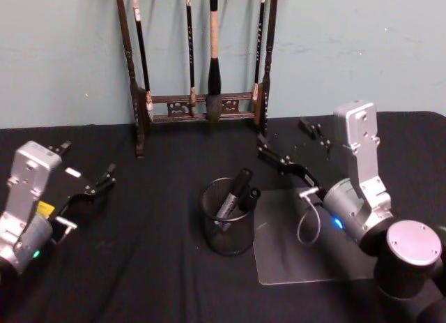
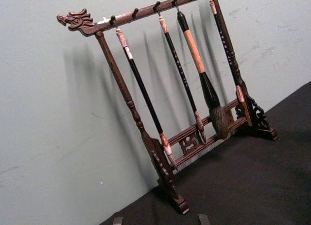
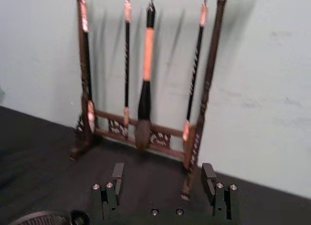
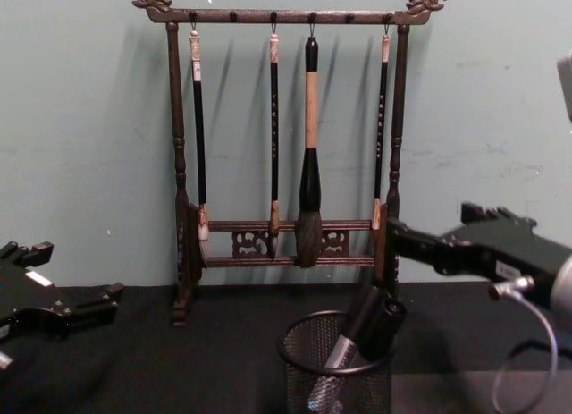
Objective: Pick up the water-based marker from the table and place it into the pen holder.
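Pen holder [image 4: 338, 365] base cut off, chest view.

Pen holder [image 1: 228, 225] stands near table centre, water-based marker [image 1: 233, 192] inside it, leaning toward the right rim with its cap end sticking out above. Brush rack [image 1: 198, 65] stands behind the holder at the table's rear edge, against the wall, brushes hanging from its top bar. Clear mat [image 1: 306, 239] lies just right of the holder; right gripper [image 1: 287, 145] above the mat's far edge, left gripper [image 1: 87, 171] well apart at table's left.
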